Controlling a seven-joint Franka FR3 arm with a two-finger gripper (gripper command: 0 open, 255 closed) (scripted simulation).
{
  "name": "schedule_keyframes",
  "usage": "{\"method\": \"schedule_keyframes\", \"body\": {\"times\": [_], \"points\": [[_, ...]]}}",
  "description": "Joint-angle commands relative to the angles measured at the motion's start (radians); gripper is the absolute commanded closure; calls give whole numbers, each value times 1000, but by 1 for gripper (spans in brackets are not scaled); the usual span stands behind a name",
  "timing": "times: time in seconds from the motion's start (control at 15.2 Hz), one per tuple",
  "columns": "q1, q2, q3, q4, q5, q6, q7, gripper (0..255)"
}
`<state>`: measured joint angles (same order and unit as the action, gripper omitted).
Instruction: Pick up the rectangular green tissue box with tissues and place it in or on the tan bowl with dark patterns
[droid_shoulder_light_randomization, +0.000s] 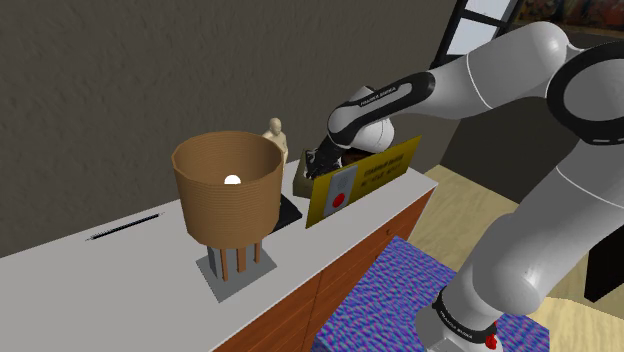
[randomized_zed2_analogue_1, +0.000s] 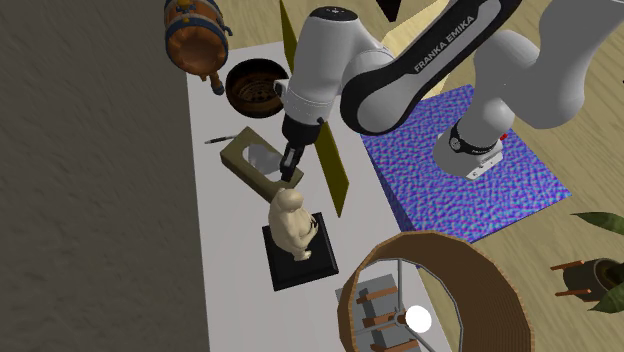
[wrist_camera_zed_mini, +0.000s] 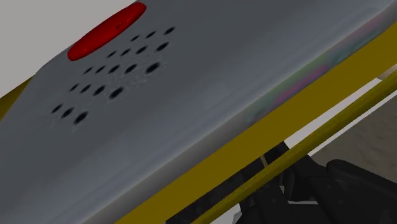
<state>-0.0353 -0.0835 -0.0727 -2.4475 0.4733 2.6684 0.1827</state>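
The black two-finger pincer (randomized_zed2_analogue_1: 290, 172) hangs at the end of the white arm, pointing down at the grey worktop (randomized_zed2_analogue_1: 225, 240). Whether it is open or closed cannot be told.

In the second exterior view the rectangular olive-brown tissue box (randomized_zed2_analogue_1: 252, 163), with a pale tissue showing in its top opening, lies flat on the worktop directly under the pincer and just to its left side in that view. Whether the two touch cannot be told.

On the pincer's other side, just beside it, stands a thin yellow panel (randomized_zed2_analogue_1: 330, 165) on its edge. In the shoulder view this panel (droid_shoulder_light_randomization: 385, 165) leans in front of the pincer (droid_shoulder_light_randomization: 322, 158) and hides its lower part. The wrist view is pressed close to the panel's yellow face (wrist_camera_zed_mini: 159, 184), with its grey plate (wrist_camera_zed_mini: 191, 83), a red oval button (wrist_camera_zed_mini: 107, 30) and rows of small dark holes.

The round dark brown patterned bowl (randomized_zed2_analogue_1: 255, 88) sits beyond the tissue box from the pincer, well apart from it, next to a small wooden barrel (randomized_zed2_analogue_1: 195, 35). A dark pen (randomized_zed2_analogue_1: 222, 139) lies between bowl and box.

Near the pincer on the opposite side from the bowl stands a tan figurine (randomized_zed2_analogue_1: 292, 222) on a black square base (randomized_zed2_analogue_1: 300, 265). Farther that way is a lamp with a brown ribbed shade (randomized_zed2_analogue_1: 440, 290).
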Motion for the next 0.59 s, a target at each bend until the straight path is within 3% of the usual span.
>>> {"method": "schedule_keyframes", "body": {"times": [0.0,0.53], "points": [[0,0,0,-2,0,-1,0,255],[-16,-61,3,32,-72,-89,69,255]]}}
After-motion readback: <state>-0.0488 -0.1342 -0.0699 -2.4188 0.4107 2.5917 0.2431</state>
